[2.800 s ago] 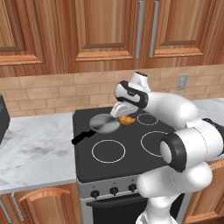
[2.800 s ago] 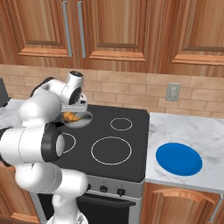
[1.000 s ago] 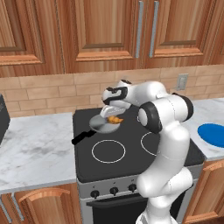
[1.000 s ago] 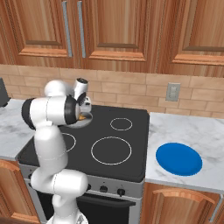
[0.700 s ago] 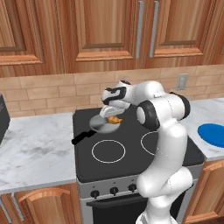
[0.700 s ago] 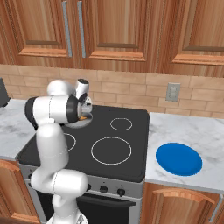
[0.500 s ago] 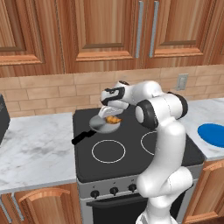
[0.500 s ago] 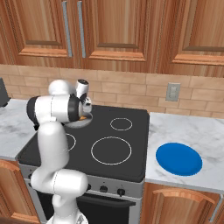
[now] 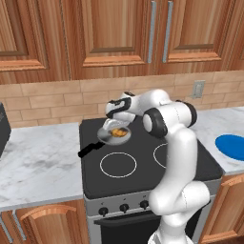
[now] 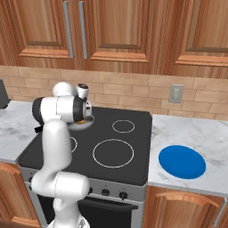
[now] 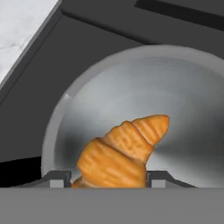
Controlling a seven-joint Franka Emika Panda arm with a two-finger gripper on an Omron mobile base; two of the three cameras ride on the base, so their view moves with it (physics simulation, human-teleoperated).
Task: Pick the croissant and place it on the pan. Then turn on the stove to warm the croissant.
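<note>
One croissant (image 11: 120, 152) | one pan (image 11: 183, 105) | one stove (image 10: 133, 156) with four white burner rings and a front row of black knobs, three countable | one blue plate (image 10: 182, 161) | one wall outlet (image 10: 176, 94) | one robot arm (image 9: 171, 143)

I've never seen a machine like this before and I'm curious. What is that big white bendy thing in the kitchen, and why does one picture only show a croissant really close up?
The white thing is a robot arm. At its end is a gripper, two small fingers for picking things up. Two pictures come from cameras behind the arm, one on its left and one on its right. The close-up comes from a camera on the hand itself. There the croissant sits between the fingertips, over the grey pan. The pan stands on the black stove, at a back burner. I cannot tell whether the croissant already rests on the pan. A blue plate lies on the marble counter.
</note>
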